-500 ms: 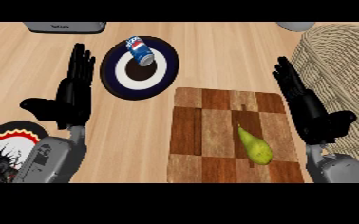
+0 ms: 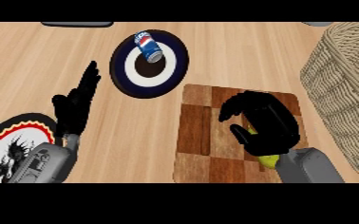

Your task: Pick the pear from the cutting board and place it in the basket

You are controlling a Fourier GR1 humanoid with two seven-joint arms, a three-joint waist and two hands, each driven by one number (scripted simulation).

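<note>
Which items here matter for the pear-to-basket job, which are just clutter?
Job: pear, cutting board, basket, right hand curled over the pear.
Clutter: soda can, dark plate under it, patterned plate, resting left hand.

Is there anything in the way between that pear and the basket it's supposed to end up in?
Nothing visible. The right hand is curled over the pear on the cutting board, and the basket stands just right of the board. The can on its plate and the left hand lie off to the other side.
</note>
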